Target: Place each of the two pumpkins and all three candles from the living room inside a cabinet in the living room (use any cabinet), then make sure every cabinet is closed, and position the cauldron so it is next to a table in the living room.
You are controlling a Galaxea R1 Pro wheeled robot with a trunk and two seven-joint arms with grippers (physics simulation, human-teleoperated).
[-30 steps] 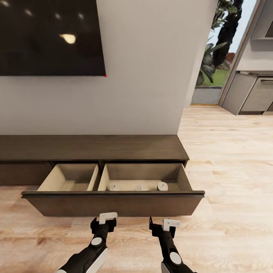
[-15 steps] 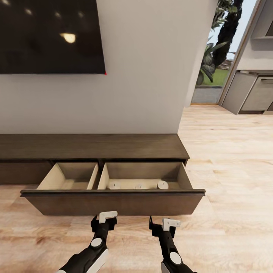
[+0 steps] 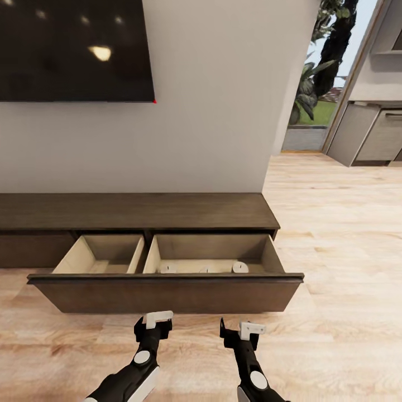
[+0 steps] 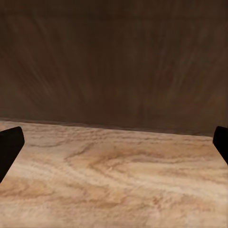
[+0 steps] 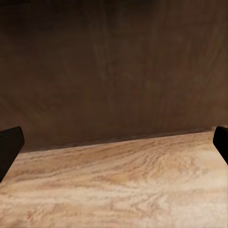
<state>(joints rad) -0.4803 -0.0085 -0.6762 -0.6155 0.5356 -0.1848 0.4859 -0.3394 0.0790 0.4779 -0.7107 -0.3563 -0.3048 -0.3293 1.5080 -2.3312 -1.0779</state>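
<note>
Three candles (image 3: 207, 268) lay in the right compartment of the cabinet (image 3: 167, 290) drawer, pulled open, while the left gripper (image 3: 158, 319) and right gripper (image 3: 251, 329) hovered before it, both spread wide and empty.

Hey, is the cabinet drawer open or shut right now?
Open: the drawer is pulled out from the cabinet, its beige inside showing with candles in it.
</note>
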